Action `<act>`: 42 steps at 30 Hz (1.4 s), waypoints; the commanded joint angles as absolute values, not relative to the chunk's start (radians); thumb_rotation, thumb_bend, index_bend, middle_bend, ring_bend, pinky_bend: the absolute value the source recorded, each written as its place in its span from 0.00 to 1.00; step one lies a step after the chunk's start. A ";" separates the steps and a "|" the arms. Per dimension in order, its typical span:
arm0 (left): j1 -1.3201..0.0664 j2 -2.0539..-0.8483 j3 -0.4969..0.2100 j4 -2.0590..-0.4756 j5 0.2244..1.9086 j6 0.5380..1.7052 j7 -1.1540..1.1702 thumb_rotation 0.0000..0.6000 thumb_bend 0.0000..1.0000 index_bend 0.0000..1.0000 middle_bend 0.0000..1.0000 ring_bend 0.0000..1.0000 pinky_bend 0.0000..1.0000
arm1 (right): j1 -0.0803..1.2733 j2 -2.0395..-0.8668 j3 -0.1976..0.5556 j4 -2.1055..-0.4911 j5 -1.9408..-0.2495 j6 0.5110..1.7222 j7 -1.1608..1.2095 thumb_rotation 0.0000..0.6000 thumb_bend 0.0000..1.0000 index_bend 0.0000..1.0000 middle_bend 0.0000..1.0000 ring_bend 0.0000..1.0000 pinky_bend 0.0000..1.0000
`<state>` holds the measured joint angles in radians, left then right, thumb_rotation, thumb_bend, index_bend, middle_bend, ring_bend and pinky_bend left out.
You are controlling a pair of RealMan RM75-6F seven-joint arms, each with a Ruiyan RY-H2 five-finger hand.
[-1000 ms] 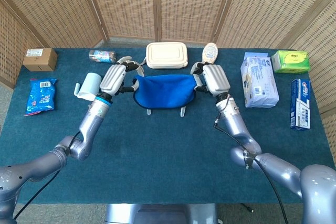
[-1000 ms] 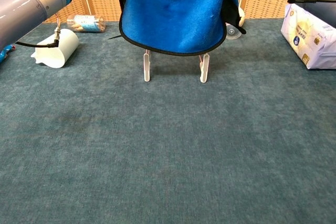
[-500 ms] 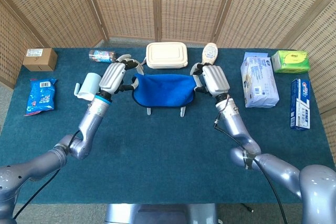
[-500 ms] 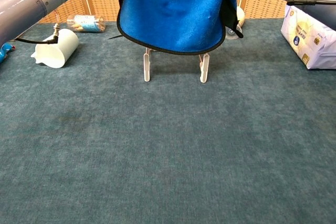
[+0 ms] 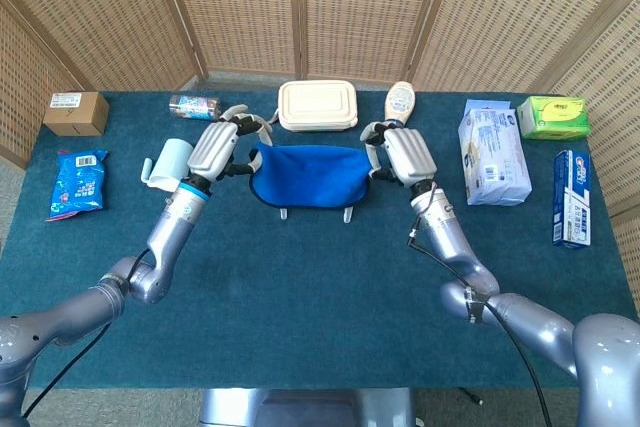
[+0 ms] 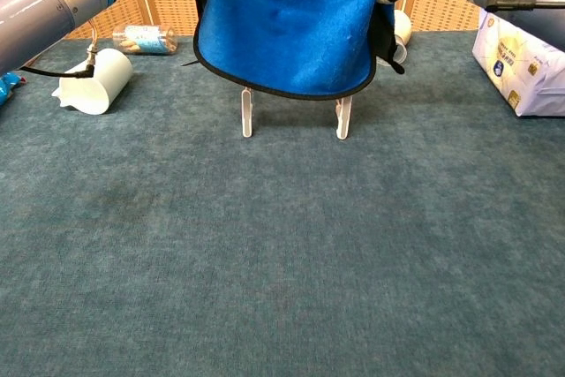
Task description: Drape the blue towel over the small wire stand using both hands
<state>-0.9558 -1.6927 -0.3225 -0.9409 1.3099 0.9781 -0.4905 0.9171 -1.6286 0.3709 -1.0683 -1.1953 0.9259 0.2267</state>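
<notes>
Your left hand (image 5: pixel 215 147) and right hand (image 5: pixel 403 154) each pinch a top corner of the fluffy, dark-edged blue towel (image 6: pixel 287 28), which hangs in a soft curve over the pale, thin-legged wire stand (image 6: pixel 247 115). The worktop (image 6: pixel 282 253) wears napped teal cloth; woven wicker screens (image 5: pixel 300 7) stand behind.

Wire stand (image 6: pixel 246 112) mostly under towel (image 6: pixel 287 28)
</notes>
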 commanded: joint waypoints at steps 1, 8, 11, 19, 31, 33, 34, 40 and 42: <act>-0.953 -1.684 -0.317 -0.946 1.313 0.971 -0.493 1.00 0.54 0.52 0.33 0.24 0.08 | 0.917 -1.624 0.368 -1.069 -1.196 0.919 0.225 1.00 0.43 0.64 0.35 0.28 0.39; -0.945 -1.673 -0.311 -0.955 1.312 0.970 -0.485 1.00 0.52 0.39 0.23 0.15 0.05 | 0.916 -1.614 0.359 -1.078 -1.194 0.902 0.214 1.00 0.35 0.43 0.28 0.20 0.29; -0.943 -1.669 -0.309 -0.959 1.310 0.965 -0.481 1.00 0.50 0.32 0.16 0.10 0.03 | 0.916 -1.610 0.358 -1.081 -1.192 0.897 0.208 1.00 0.29 0.39 0.26 0.17 0.26; -0.936 -1.662 -0.310 -0.967 1.306 0.970 -0.472 1.00 0.49 0.16 0.01 0.00 0.00 | 0.919 -1.597 0.357 -1.092 -1.186 0.885 0.189 1.00 0.21 0.32 0.23 0.12 0.20; -0.918 -1.637 -0.302 -0.994 1.297 0.962 -0.444 1.00 0.48 0.01 0.00 0.00 0.00 | 0.927 -1.597 0.353 -1.084 -1.184 0.877 0.162 1.00 0.13 0.27 0.20 0.07 0.15; -0.915 -1.634 -0.301 -0.998 1.293 0.959 -0.439 1.00 0.47 0.00 0.00 0.00 0.00 | 0.928 -1.596 0.353 -1.083 -1.183 0.876 0.160 1.00 0.13 0.27 0.20 0.06 0.15; -0.914 -1.631 -0.301 -1.001 1.291 0.957 -0.436 1.00 0.46 0.00 0.00 0.00 0.00 | 0.928 -1.596 0.353 -1.083 -1.183 0.876 0.159 1.00 0.13 0.26 0.20 0.06 0.15; -0.909 -1.619 -0.298 -1.015 1.282 0.943 -0.413 1.00 0.38 0.00 0.00 0.00 0.00 | 0.930 -1.595 0.349 -1.079 -1.179 0.868 0.145 1.00 0.08 0.24 0.19 0.04 0.13; -0.908 -1.614 -0.297 -1.021 1.280 0.938 -0.407 1.00 0.35 0.00 0.00 0.00 0.00 | 0.931 -1.594 0.348 -1.079 -1.176 0.864 0.141 1.00 0.07 0.23 0.18 0.03 0.13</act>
<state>-0.9092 -1.6165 -0.2980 -1.0185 1.2816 0.9399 -0.4092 0.9306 -1.5945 0.3488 -1.0790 -1.1767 0.8646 0.1415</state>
